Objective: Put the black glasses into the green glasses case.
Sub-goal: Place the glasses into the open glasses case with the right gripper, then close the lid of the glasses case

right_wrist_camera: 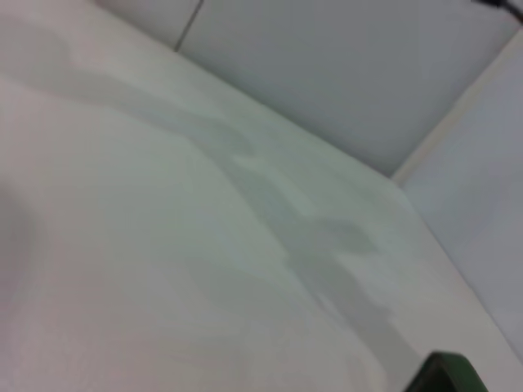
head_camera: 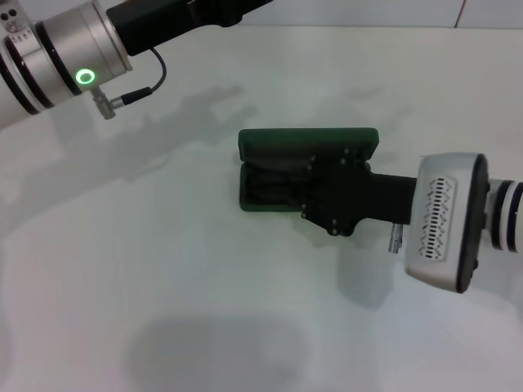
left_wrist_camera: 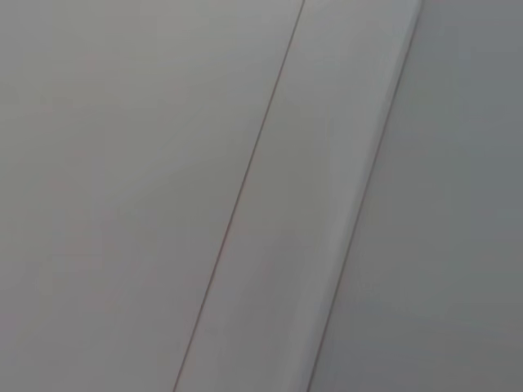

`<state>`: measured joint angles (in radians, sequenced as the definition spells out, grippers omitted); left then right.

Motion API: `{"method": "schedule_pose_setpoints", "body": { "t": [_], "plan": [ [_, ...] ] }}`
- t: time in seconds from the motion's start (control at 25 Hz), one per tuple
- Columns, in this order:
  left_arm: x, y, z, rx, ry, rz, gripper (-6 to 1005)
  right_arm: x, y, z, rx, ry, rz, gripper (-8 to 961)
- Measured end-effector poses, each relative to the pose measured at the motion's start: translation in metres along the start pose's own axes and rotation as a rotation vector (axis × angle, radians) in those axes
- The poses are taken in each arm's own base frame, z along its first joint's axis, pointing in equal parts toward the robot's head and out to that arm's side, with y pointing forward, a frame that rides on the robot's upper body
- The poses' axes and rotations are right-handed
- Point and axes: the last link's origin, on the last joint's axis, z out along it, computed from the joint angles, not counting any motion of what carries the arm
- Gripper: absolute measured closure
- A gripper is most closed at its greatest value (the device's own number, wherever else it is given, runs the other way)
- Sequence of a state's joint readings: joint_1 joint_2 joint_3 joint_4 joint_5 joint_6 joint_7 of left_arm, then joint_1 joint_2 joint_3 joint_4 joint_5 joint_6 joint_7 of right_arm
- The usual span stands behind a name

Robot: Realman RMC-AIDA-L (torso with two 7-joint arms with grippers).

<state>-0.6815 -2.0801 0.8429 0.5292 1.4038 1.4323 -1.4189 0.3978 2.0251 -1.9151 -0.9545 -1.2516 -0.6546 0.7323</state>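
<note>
From the head view, my right end effector is over the open tray of the case, which lies on the white bench with its lid hinged up on the far side. The black body of the tool covers most of the tray, so I cannot tell whether its fingers are spread or closed, nor whether they hold anything. Dark, thin shapes show inside the tray to the left of the tool; these may be the glasses, though against the dark lining I cannot confirm it. No glasses lie elsewhere on the bench.

My judgement: the step in hand is seating the glasses in the tray. To do it well I would keep the frame level and parallel to the tray's long axis, lower until it rests on the lining, release gently, then lift straight up so no temple arm catches on the rim or the lid.

The left arm is raised at the far left (idle, its end effector out of sight); its wrist view shows only blank panels.

Writing: none legible on the case or elsewhere. The right wrist view catches only one green corner of the case
</note>
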Motion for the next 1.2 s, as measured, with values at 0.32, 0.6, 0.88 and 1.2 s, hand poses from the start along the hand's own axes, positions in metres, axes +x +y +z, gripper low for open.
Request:
{"method": "schedule_pose_setpoints", "body": {
  "t": [0.32, 0.6, 0.88, 1.2],
  "plan": [
    [-0.007, -0.015, 0.001, 0.103, -0.061, -0.007, 410, 0.000, -0.018, -0.024, -0.047, -0.175, 0.221, 610],
    [-0.024, -0.046, 0.008, 0.270, -0.409, -0.070, 409, 0.028, -0.057, -0.101, -0.099, -0.342, 0.535, 573],
    [-0.043, -0.045, 0.014, 0.281, -0.559, -0.029, 409, 0.060, -0.074, -0.168, 0.164, -0.403, 0.683, 537],
    [-0.057, -0.035, 0.037, 0.246, -0.658, 0.025, 410, 0.071, -0.068, -0.174, 0.292, -0.394, 0.735, 495]
  ]
}}
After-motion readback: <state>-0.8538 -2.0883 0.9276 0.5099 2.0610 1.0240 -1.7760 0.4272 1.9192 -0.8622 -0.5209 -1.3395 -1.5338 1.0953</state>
